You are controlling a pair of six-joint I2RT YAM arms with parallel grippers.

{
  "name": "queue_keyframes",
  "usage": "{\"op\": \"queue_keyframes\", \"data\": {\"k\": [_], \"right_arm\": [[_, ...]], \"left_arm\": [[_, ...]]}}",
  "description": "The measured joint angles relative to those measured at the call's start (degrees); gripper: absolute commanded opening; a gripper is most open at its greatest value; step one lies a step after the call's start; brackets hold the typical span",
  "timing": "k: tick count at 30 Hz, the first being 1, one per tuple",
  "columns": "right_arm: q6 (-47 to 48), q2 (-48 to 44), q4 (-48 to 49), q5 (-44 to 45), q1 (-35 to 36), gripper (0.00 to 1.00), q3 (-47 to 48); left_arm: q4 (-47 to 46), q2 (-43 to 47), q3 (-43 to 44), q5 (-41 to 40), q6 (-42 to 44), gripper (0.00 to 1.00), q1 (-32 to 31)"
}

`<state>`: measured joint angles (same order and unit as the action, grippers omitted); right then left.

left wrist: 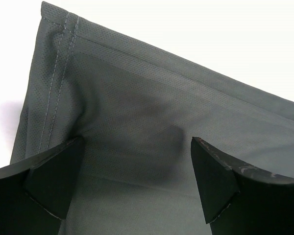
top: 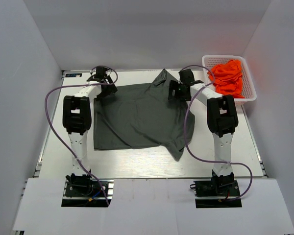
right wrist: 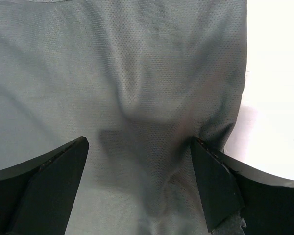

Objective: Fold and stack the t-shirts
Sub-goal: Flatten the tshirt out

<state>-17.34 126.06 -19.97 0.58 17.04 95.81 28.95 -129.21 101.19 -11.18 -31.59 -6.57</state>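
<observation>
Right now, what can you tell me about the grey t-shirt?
The dark grey t-shirt is soft, finely meshed cloth with a stitched hem. It lies spread out and a bit wrinkled on the white table, not yet folded. Its far right part is bunched up. The left gripper and right gripper, both open, straddle cloth near its far edge.

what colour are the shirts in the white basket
Bright orange; the crumpled cloth shirts lie in the white plastic basket, clearest in the top external view.
</observation>
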Motion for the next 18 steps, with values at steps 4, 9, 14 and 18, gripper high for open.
{"op": "queue_keyframes", "data": {"k": [4, 9, 14, 18], "right_arm": [[-0.3, -0.8, 1.5, 0.4, 0.2, 0.9, -1.4], [-0.3, -1.7, 1.2, 4.5, -0.3, 0.9, -2.2], [0.1, -1.7, 0.6, 8.2, -1.6, 0.9, -2.2], [1.8, -1.7, 0.7, 8.2, -2.4, 0.9, -2.3]], "left_arm": [[1.4, 0.0, 0.0, -2.6, 0.1, 1.0, 0.2], [3.1, 0.0, 0.1, -4.9, 0.8, 1.0, 0.6], [3.2, 0.0, 0.6, -3.1, 2.2, 1.0, 1.3], [2.3, 0.0, 1.6, 0.2, 3.6, 1.0, 1.6]]}}
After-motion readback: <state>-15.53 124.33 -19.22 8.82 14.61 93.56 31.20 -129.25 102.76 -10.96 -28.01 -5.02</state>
